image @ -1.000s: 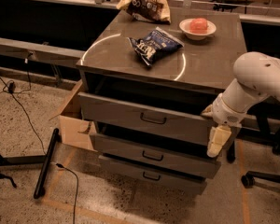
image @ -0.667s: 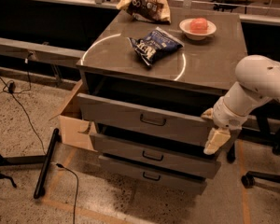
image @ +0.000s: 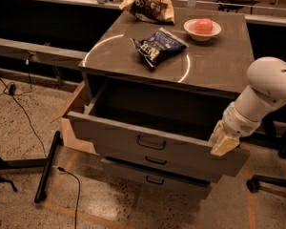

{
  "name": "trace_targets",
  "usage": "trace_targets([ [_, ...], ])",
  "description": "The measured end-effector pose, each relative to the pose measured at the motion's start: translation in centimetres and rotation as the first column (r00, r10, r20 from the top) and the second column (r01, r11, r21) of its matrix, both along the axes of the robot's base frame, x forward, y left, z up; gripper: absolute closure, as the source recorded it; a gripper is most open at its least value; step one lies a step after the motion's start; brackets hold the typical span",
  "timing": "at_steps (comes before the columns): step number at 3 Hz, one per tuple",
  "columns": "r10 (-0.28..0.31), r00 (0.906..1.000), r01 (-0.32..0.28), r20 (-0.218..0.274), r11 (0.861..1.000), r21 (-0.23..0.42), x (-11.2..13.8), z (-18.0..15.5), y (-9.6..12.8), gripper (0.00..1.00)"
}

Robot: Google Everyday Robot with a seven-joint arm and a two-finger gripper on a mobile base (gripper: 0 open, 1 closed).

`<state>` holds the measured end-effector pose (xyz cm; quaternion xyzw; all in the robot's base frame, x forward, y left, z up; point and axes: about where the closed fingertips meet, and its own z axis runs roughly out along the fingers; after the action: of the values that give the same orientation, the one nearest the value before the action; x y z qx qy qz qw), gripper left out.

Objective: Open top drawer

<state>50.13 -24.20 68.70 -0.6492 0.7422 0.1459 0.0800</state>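
Note:
The top drawer (image: 128,136) of the grey metal cabinet stands pulled well out, its plain grey inside in shadow. Its tall flat front carries a small dark loop handle (image: 151,142) at the centre. Two shorter drawers (image: 157,162) below are nearly closed. My gripper (image: 222,140), with pale yellow fingers, hangs from the white arm (image: 262,94) at the right end of the open drawer's front, at its top edge. It is well to the right of the handle and holds nothing that I can see.
On the cabinet top (image: 214,66) lie a blue chip bag (image: 157,46), a brown snack bag (image: 148,6) and a white bowl (image: 202,28) with a pink item. A cardboard box (image: 72,123) stands at the cabinet's left. A dark bar (image: 47,166) and cables (image: 24,118) lie on the floor. A chair base (image: 271,180) is at right.
The top drawer has slid further out towards me. The gripper has moved with the right end of its front, down and outward.

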Motion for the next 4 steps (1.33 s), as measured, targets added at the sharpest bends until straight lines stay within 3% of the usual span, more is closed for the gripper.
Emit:
trace_targets([
  [1, 0.0, 1.0, 0.0, 0.0, 1.0, 0.0, 0.0, 0.0, 0.0, 0.84],
  [2, -0.01, 0.9999, 0.009, -0.013, 1.0, -0.015, -0.3, 2.3, 0.0, 0.6],
  [3, -0.01, 0.9999, 0.009, -0.013, 1.0, -0.015, -0.3, 2.3, 0.0, 0.67],
  [4, -0.01, 0.9999, 0.009, -0.013, 1.0, -0.015, -0.3, 2.3, 0.0, 0.9],
])
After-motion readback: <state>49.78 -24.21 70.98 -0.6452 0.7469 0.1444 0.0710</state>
